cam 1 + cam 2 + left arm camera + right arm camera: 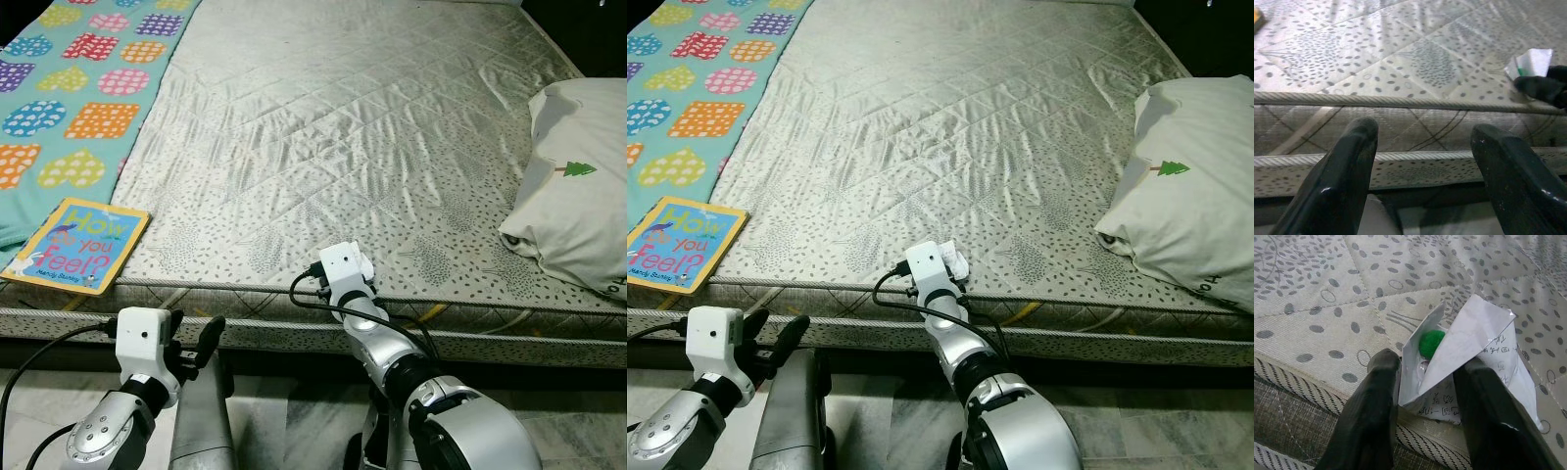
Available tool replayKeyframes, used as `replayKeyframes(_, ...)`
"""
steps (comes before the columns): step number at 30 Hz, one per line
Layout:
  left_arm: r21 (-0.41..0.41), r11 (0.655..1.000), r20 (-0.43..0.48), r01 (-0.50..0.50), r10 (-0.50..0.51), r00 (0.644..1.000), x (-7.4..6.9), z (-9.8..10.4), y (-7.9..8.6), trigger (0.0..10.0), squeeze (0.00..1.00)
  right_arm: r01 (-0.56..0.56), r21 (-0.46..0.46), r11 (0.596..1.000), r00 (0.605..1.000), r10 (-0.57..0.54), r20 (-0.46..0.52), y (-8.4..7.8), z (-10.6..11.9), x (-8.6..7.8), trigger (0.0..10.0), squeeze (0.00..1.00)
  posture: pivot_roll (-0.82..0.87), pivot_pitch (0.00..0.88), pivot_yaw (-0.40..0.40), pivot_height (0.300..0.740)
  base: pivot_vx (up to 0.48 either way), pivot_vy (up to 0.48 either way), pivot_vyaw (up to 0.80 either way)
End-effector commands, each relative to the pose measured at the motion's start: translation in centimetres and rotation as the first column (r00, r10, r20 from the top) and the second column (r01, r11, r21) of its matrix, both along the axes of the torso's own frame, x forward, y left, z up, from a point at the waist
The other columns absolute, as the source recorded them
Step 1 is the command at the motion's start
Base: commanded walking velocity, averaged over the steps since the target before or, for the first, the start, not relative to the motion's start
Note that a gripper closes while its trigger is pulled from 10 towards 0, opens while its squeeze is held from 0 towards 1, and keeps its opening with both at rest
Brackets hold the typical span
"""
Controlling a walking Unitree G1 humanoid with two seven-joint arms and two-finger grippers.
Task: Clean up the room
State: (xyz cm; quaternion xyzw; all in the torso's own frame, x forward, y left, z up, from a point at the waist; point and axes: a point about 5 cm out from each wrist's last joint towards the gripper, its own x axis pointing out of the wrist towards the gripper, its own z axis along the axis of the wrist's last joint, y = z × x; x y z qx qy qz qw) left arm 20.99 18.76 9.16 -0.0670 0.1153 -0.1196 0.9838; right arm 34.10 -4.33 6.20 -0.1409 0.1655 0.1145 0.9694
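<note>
My right gripper pinches a folded white paper at the mattress edge, fingers on both sides so it cannot slip. My left gripper waits spread below the edge, and a book lies beyond it.

Book on mattress edge

Bed area, non-task items
Grey quilted satin mattress; turquoise blanket with coloured hearts at its far-left side.
</note>
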Motion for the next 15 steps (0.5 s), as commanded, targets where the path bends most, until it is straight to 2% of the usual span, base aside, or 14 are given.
replayKeyframes(1, -0.024, 0.999, 0.033, 0.041, -0.04, 0.999, -0.1, 0.71, -0.6, 10.0, 0.0, -0.005, 0.004, 1.0, 1.0, 0.005, 0.009, 0.57, 0.35, 0.1, 0.0, 0.0, 0.2, 0.161, -0.079, 0.529, 0.0, 0.0, 0.0)
replayKeyframes(11, -0.031, 0.998, 0.042, 0.059, -0.057, 0.997, 0.41, 0.75, -0.91, 10.0, 0.0, 0.005, 0.007, 1.0, 1.0, -0.005, 0.01, 0.16, 0.41, 0.28, 0.0, 0.0, 0.19, 0.142, -0.082, 0.529, 0.0, 0.0, 0.0)
replayKeyframes(15, -0.031, 0.998, 0.044, 0.056, -0.054, 0.998, 0.55, 0.55, -0.83, 10.0, 0.0, 0.015, 0.02, 1.0, 1.0, -0.015, 0.017, -0.17, 0.57, 0.46, 0.0, 0.0, 0.18, 0.107, -0.082, 0.529, 0.0, 0.0, 0.0)
